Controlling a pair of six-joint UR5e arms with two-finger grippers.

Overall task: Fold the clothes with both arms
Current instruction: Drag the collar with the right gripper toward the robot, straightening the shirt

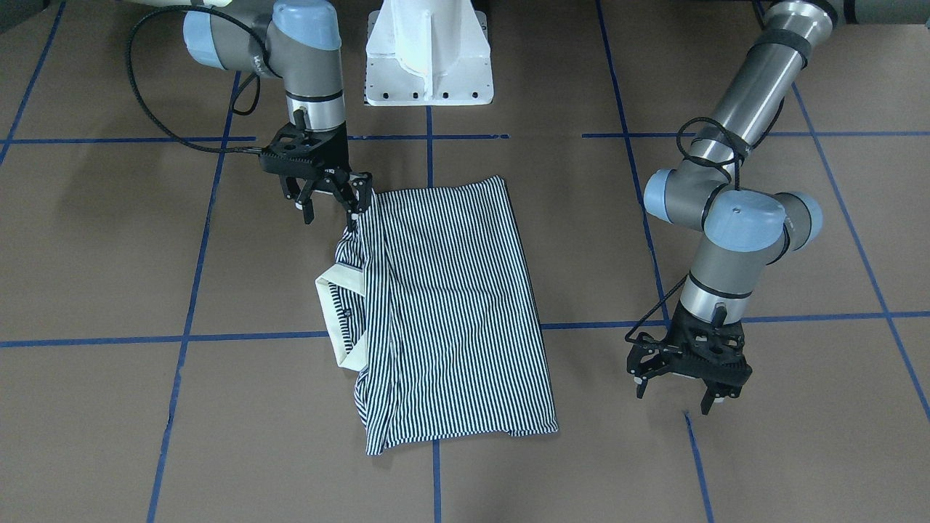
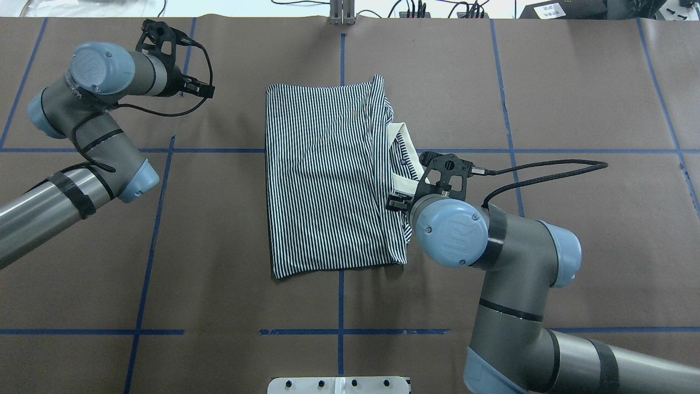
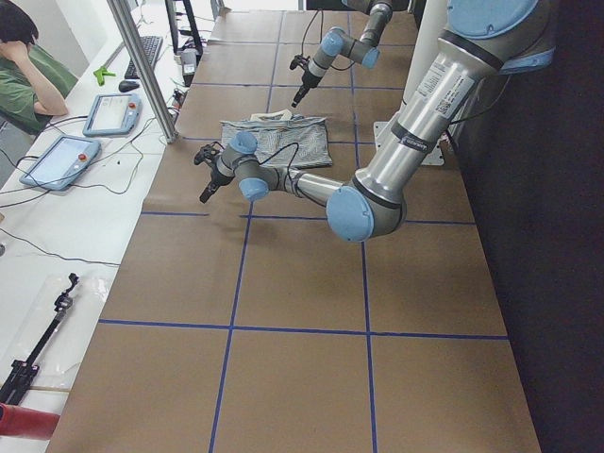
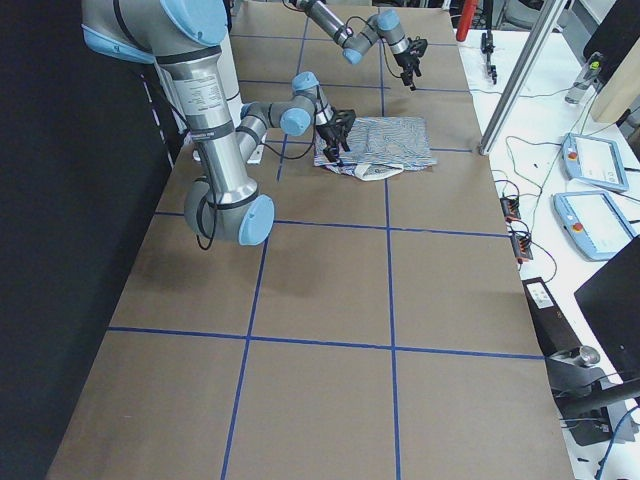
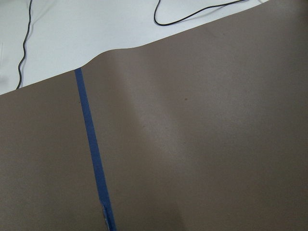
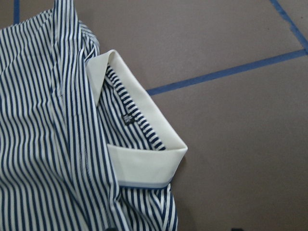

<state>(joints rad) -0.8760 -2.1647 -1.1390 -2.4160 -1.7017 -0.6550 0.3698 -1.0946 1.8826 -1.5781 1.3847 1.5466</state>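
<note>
Shirt lies folded to a rectangle mid-way along the bench, collar poking out on the robot's right. Right tool is spread wide, one finger at the shirt's corner. Left tool is also wide, over bare bench, well apart. Risk: the right tool pinches only the top layer and pulls alone, skewing the fold.

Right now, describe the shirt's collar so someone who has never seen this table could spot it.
On the brown paper-covered table with blue tape lines, a navy-and-white striped polo shirt lies folded at the centre. On its edge toward the robot's right, beside the right arm's black pincer, sits the cream collar, the shirt's only unstriped part.
</note>
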